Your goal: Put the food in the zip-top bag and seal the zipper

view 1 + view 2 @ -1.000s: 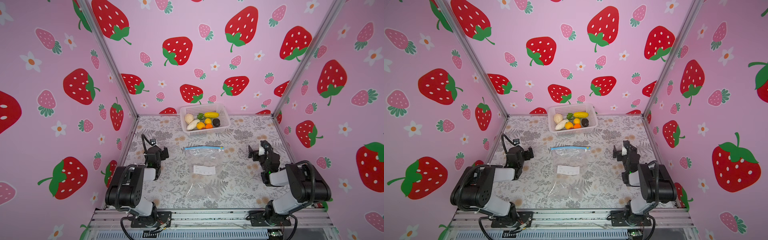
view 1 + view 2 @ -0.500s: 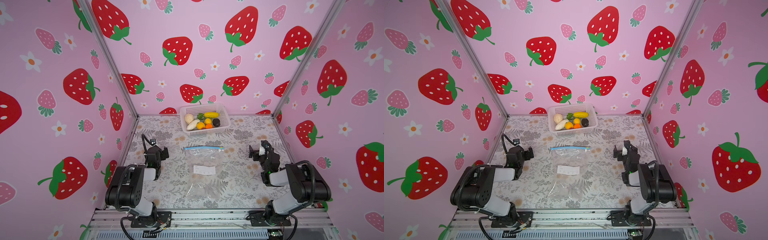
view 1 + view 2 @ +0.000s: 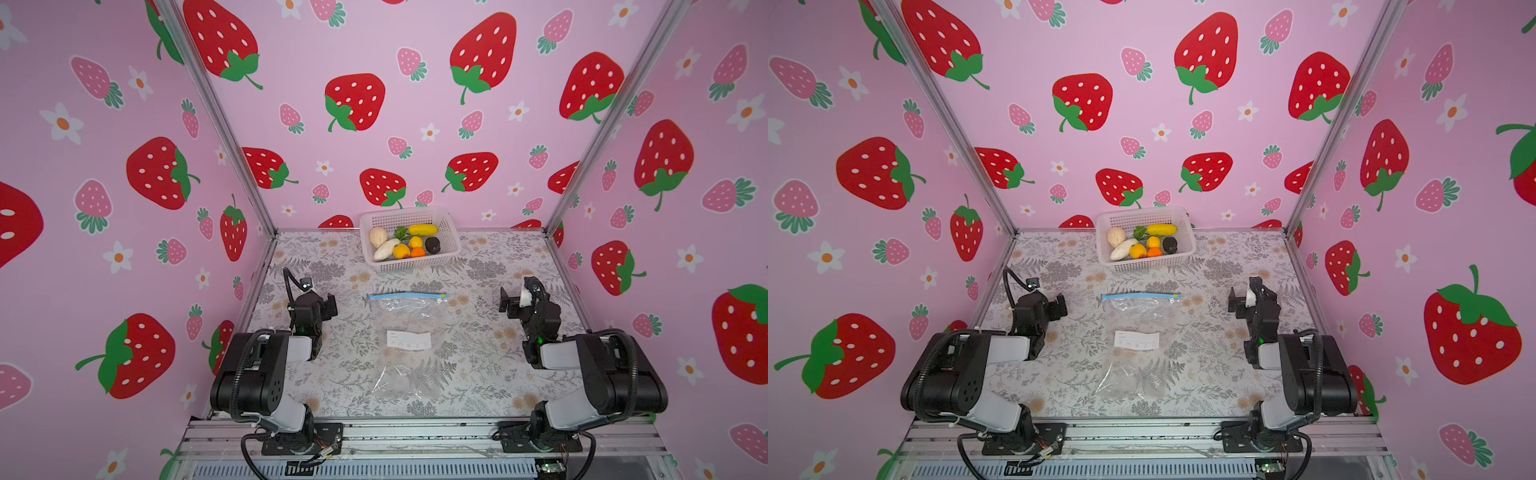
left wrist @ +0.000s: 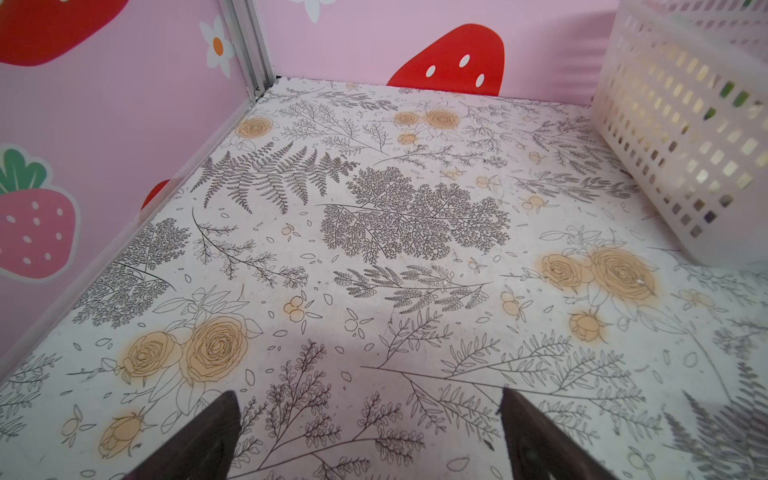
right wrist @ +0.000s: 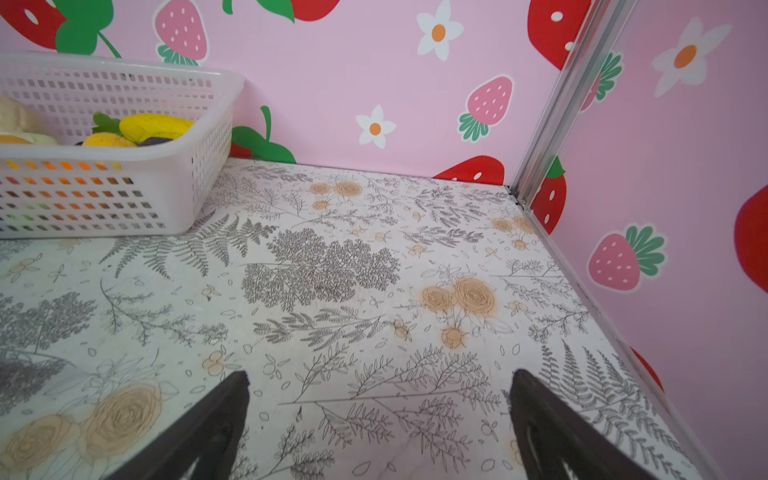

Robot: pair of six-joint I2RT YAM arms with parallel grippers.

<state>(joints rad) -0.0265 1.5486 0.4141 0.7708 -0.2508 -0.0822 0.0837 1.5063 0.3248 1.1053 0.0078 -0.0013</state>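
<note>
The food (image 3: 405, 246) (image 3: 1144, 245), small yellow, orange, beige, white, dark and green toy pieces, lies in a white perforated basket (image 3: 415, 263) (image 3: 1150, 264) at the back wall. The clear zip-top bag (image 3: 409, 345) (image 3: 1137, 347) lies flat mid-table with a white label. Its light blue zipper (image 3: 407, 295) (image 3: 1140, 296) runs along the far edge. My left gripper (image 3: 330, 306) (image 3: 1061, 308) (image 4: 369, 395) rests open and empty left of the bag. On the bag's other side my right gripper (image 3: 505, 301) (image 3: 1232, 300) (image 5: 379, 374) is open and empty too. The right wrist view shows yellow food (image 5: 153, 126) in the basket (image 5: 124, 199).
Pink strawberry walls with metal corner posts (image 3: 224, 124) close the table on three sides. The basket's side wall (image 4: 681, 124) stands ahead of the left gripper. A metal rail (image 3: 415, 436) runs along the front edge, where both arm bases are mounted.
</note>
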